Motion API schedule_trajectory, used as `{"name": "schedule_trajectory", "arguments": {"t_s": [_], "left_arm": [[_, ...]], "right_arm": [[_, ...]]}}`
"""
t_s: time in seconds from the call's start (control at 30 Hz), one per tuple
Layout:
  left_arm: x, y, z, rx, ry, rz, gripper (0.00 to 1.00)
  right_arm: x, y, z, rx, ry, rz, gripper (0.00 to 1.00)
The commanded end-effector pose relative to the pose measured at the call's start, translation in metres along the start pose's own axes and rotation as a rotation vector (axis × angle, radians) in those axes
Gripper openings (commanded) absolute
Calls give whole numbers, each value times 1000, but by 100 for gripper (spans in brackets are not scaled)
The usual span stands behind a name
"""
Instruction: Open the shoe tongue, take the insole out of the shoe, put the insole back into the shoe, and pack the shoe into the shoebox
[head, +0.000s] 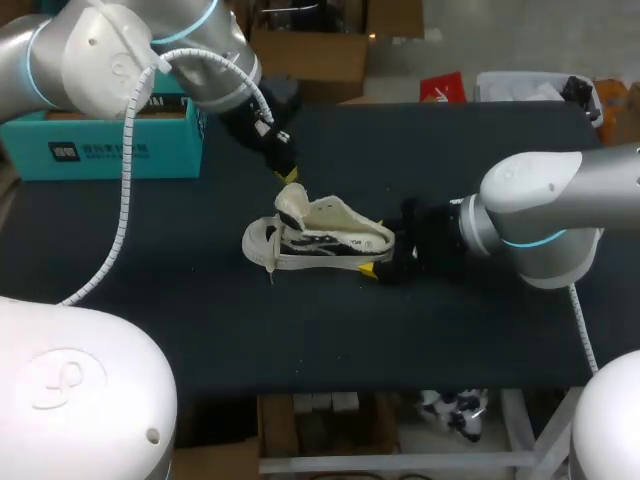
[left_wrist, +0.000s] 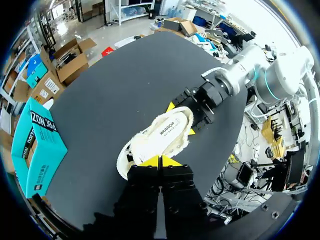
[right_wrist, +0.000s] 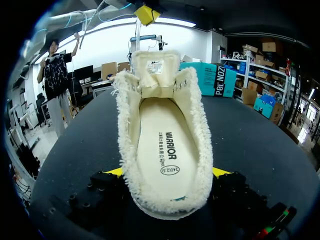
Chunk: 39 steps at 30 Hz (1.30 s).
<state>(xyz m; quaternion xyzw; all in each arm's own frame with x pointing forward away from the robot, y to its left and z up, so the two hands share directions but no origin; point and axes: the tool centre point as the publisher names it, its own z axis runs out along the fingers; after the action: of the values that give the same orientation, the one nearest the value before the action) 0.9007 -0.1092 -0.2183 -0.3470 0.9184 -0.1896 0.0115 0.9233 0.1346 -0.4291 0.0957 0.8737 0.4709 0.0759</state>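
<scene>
The shoe (head: 320, 240) lay mid worktop (head: 200, 320); it looked light and soft, with a bendy insole (right_wrist: 167, 150) inside; the left pincer (head: 289, 179) hung empty above the shoe; the right pincer (head: 377, 246) squeezed the heel from both sides; the insole's back edge seemed best to grab; the box (head: 100, 150) sat well apart, nothing between.

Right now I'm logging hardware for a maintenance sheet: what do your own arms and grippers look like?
My left arm and right arm are rounded silver-grey and white shells with light-blue rings at the joints. A white coiled cable runs along the left arm. The left gripper and right gripper are black and blocky, each with two bright yellow fingertips.
</scene>
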Motion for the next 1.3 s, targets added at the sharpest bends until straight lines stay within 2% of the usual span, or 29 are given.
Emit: {"name": "schedule_trajectory", "arguments": {"t_s": [0.03, 0.1, 0.13, 0.6, 0.73, 0.97, 1.3], "left_arm": [[5, -17, 7, -192, 148, 650, 0], [7, -21, 20, -278, 144, 847, 0], [7, -28, 28, -275, 96, 799, 0], [7, -28, 28, -275, 96, 799, 0], [13, -25, 38, -247, 159, 883, 0], [22, -10, 65, -205, 180, 961, 0], [20, -4, 110, -192, 178, 957, 0]], "right_arm": [[0, -5, 2, -3, 1, -1, 0], [0, -5, 2, -3, 1, -1, 0], [0, -5, 2, -3, 1, -1, 0], [0, -5, 2, -3, 1, -1, 0], [0, -5, 2, -3, 1, -1, 0], [0, -5, 2, -3, 1, -1, 0], [0, -5, 2, -3, 1, -1, 0]]}}
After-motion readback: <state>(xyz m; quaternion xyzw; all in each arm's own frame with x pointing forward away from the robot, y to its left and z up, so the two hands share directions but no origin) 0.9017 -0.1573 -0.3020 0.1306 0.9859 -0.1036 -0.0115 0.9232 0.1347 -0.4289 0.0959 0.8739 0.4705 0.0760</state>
